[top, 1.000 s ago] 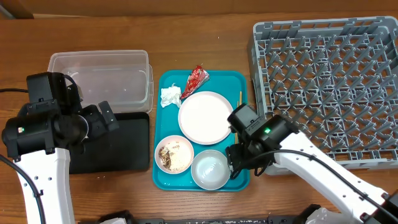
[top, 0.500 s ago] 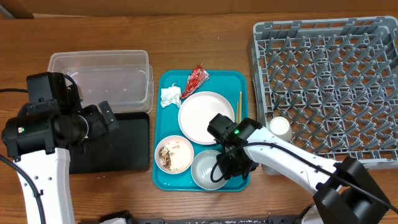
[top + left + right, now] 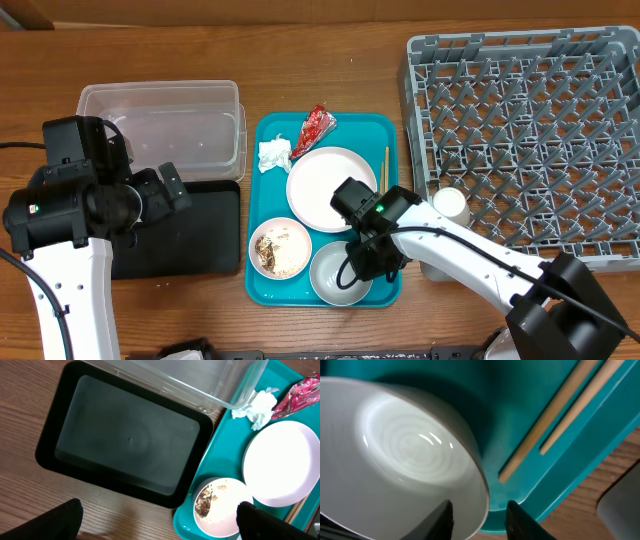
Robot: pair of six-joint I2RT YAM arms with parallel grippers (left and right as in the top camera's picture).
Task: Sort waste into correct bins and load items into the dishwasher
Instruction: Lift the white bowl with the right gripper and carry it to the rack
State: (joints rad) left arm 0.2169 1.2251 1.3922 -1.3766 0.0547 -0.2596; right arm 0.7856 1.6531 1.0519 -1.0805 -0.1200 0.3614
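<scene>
**Right gripper (image 3: 480,516) astride rim of white bowl (image 3: 330,281)**

Jaws stand narrow, one finger inside the bowl and one outside. A small gap shows on each side of the rim, so no firm contact is seen. Bowl sits mouth-up in the near right corner of the teal tray (image 3: 350,130). Chopsticks (image 3: 385,168) lie side by side along the tray's right edge, long axis running far to near, near ends just beside the bowl. Left gripper (image 3: 157,505) is spread wide and empty, above the black tray (image 3: 125,445).
</scene>
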